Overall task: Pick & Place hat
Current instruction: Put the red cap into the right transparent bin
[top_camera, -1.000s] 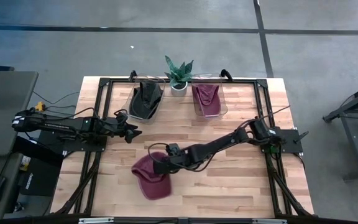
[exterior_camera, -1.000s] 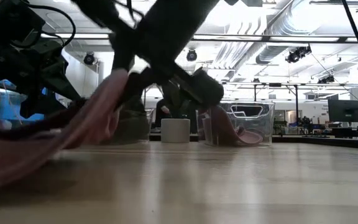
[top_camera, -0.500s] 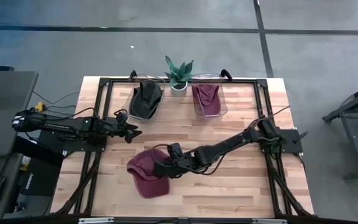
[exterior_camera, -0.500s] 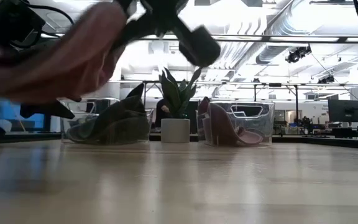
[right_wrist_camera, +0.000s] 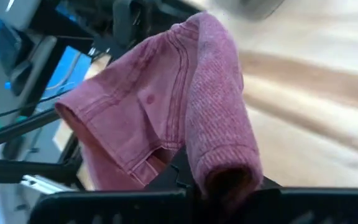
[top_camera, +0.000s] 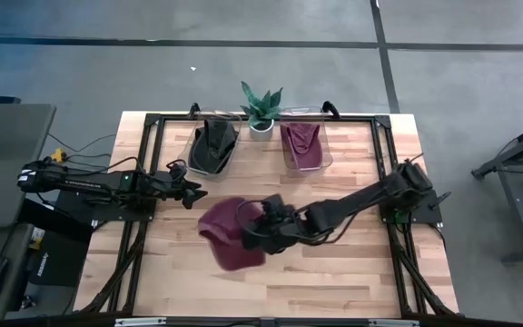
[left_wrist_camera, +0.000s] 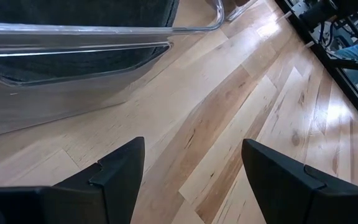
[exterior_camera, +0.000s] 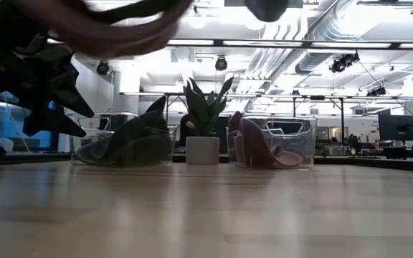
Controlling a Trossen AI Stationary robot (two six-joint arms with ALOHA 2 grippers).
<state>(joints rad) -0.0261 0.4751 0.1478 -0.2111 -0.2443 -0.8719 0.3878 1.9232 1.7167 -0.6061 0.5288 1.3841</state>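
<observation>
A maroon cap (top_camera: 231, 234) hangs in the air over the middle of the table, held by my right gripper (top_camera: 260, 227), which is shut on it; in the right wrist view the cap (right_wrist_camera: 166, 118) drapes over the fingers. In the low view its underside (exterior_camera: 113, 25) shows at the top, clear of the tabletop. My left gripper (top_camera: 196, 193) waits open above the table's left part, near the dark hat's bin; its fingers stand apart in the left wrist view (left_wrist_camera: 191, 168). My right gripper holds the maroon cap by a folded part of its crown (right_wrist_camera: 225, 165), pinched between the two fingers. The arm reaches in level from the table's right side. The cap is lifted clear of the table, and its brim end (top_camera: 209, 224) points toward the table's near edge.
Two clear bins stand at the far edge: one (top_camera: 212, 145) holds a dark hat, the other (top_camera: 302, 145) a second maroon hat. A potted plant (top_camera: 261, 109) stands between them. Bare wood lies along the near half of the table (top_camera: 334, 282).
My right gripper has risen and drawn toward the far edge and slightly right, carrying the maroon cap. The cap, which lay partly on the table a second ago, is now lifted clear and sits higher over the table's middle. The left arm has kept still.
</observation>
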